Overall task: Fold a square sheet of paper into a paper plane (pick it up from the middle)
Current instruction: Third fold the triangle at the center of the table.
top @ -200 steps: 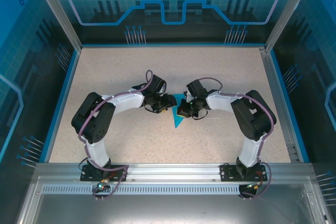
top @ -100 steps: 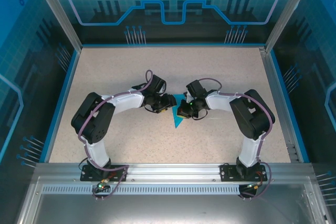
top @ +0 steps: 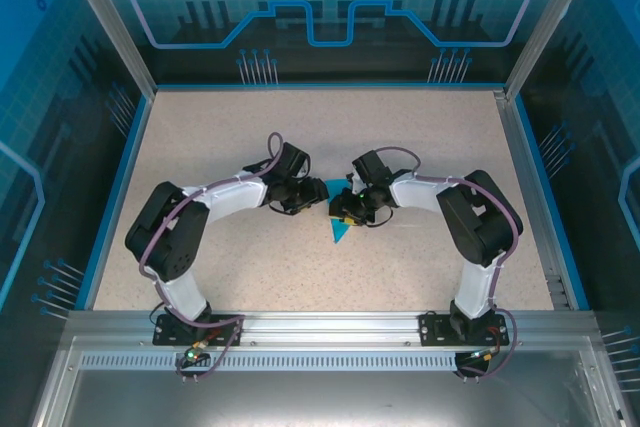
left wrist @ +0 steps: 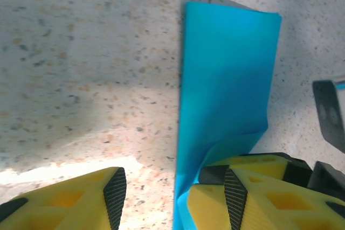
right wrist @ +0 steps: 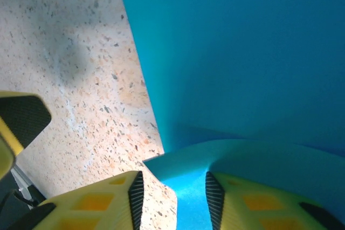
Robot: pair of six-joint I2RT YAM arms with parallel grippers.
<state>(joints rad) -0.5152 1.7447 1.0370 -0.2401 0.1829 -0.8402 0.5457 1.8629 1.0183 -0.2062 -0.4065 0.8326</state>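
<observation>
Mostly a slip risk: both grippers loose around the half-folded sheet

Speckled table [top: 200,147], the two arms meeting at its middle. The folded blue paper sheet [top: 340,233] lies there on the table between and under the two grippers. It is a narrow, creased strip with a pointed tip toward the robot, not yet a finished plane.

Risks, judged from this:
- Nothing pins the sheet, so the crease could spring open or the layers slide out of line. Any nudge from a finger would skew the fold.
- The grippers sit very close together. A dark finger of the other arm shows at the edge of each wrist view, so fingers could clash or snag the paper on the next move.
- In the right wrist view a curled flap stands up between the pads. Closing on it at an angle would crumple it or set a stray crease.
- Thin paper lying flat on the table is hard to get under, so a scrape could push it away instead of lifting it.

Left gripper [left wrist: 173,187]: fingers [left wrist: 70,200] spread wide and pinching nothing. The fold edge runs up through the gap, against or partly over the right-hand finger, but I can't tell if it really touches.

Right gripper [right wrist: 173,192]: pads [right wrist: 136,195] a little apart, a narrower gap than the left. The raised flap sits in the gap, beside the right pad and seemingly not clamped.
</observation>
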